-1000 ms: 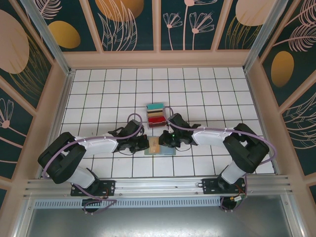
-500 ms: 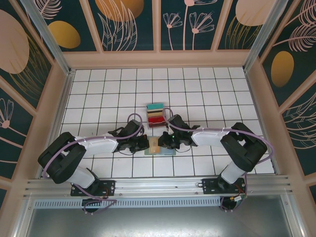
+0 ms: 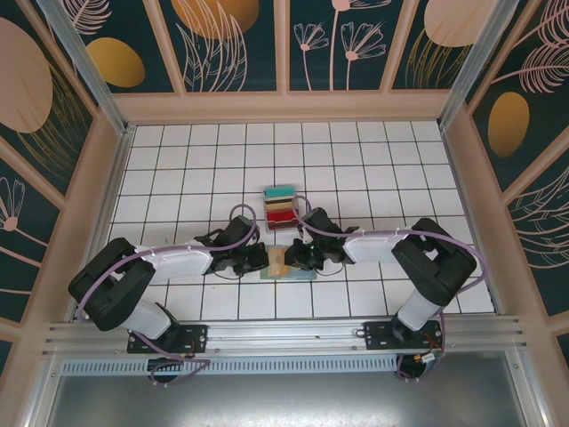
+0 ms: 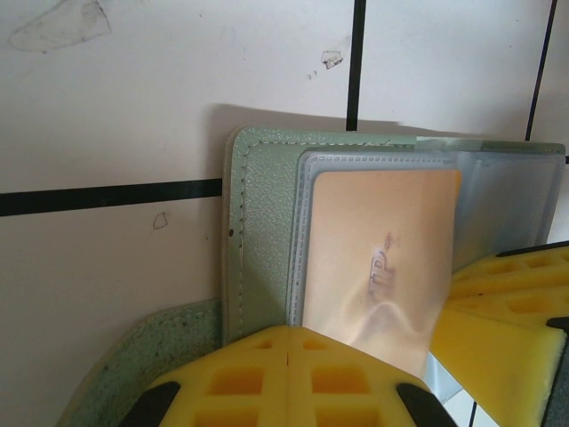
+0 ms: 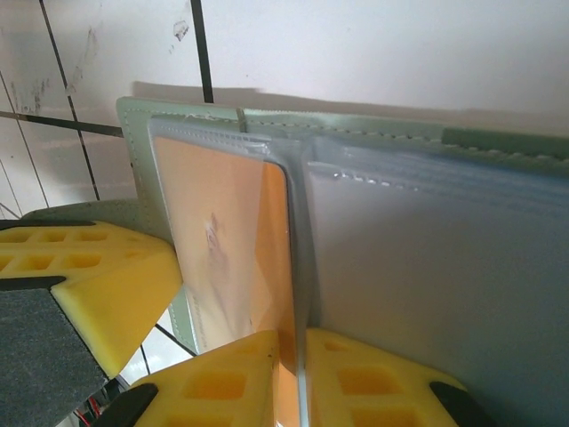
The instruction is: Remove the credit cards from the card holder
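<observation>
Left tool: closed, right tool: partly open.

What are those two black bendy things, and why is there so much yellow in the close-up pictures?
They are two robot arms. One picture looks down from above: the left arm and right arm meet over an open green wallet on a tiled table, with a clear tray of coloured cards just behind. The other two pictures come from cameras on the wrists. The yellow blocks are finger pads. The left gripper is shut at the wallet's edge. The right gripper is partly open at an orange card in the wallet's clear pocket.
</observation>
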Motion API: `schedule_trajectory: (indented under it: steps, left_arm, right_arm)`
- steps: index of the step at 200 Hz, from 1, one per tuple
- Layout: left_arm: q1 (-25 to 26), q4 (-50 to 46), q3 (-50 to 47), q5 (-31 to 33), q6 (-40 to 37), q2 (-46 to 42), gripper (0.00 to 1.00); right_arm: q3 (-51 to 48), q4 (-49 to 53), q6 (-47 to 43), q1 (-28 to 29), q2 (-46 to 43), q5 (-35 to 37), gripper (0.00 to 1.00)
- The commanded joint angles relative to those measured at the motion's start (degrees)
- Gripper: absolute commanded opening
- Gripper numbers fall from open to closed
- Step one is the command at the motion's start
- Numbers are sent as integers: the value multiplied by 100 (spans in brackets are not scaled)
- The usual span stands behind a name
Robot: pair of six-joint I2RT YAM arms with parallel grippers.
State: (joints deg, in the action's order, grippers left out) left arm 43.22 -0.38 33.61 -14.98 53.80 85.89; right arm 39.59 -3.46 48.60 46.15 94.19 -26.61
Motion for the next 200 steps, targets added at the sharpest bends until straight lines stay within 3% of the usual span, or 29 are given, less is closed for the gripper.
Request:
schedule_trajectory:
  steps: [1,43,62,76,200]
  left_arm:
    - [54,-120,24,-84,-59,141,0]
    - [55,-111,25,-90,-58,141,0]
    - [56,-111,25,-87,-54,140,0]
    - [59,-111,23,-93,-52,147,0]
    - [62,-410,14,193,-71,60,0]
  right_arm:
    - [-13,-223,69,-1,122,-202,16]
    - [-58,-417,105,-1,81,-337,15]
    - [-74,-436,101,-1,47,-336,10]
    - [-88,-488,110,-1,20,-367,0]
    - [-618,130,-110,-473,-793,31,0]
